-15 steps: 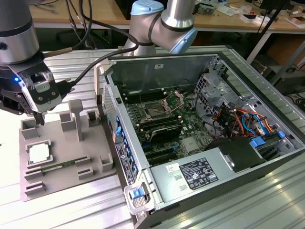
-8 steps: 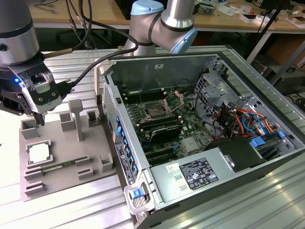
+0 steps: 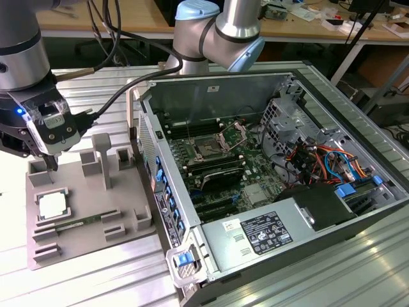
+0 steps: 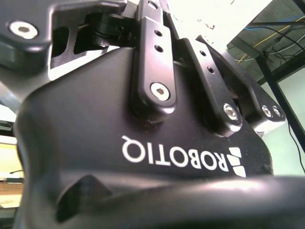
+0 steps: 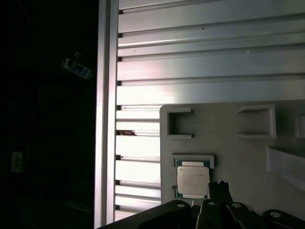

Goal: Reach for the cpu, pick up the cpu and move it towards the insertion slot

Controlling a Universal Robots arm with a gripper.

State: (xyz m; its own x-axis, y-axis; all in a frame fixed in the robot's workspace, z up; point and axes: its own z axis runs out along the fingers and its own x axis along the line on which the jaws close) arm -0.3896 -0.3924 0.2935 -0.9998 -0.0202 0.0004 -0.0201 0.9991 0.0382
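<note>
The cpu, a pale square chip, lies flat in a recess at the exterior view's left end of a grey fixture plate. My gripper hangs just above and behind it, pointing down, apart from the chip. In the first wrist view the cpu sits in its square pocket on the plate, with the gripper close beside it. The insertion slot, a dark square socket in a silver bracket, sits on the motherboard inside the open computer case.
Upright grey posts stand on the fixture plate right of the gripper. A memory stick lies on the plate near the chip. The open case wall rises between plate and socket. A second arm's base stands behind the case. The table is ribbed aluminium.
</note>
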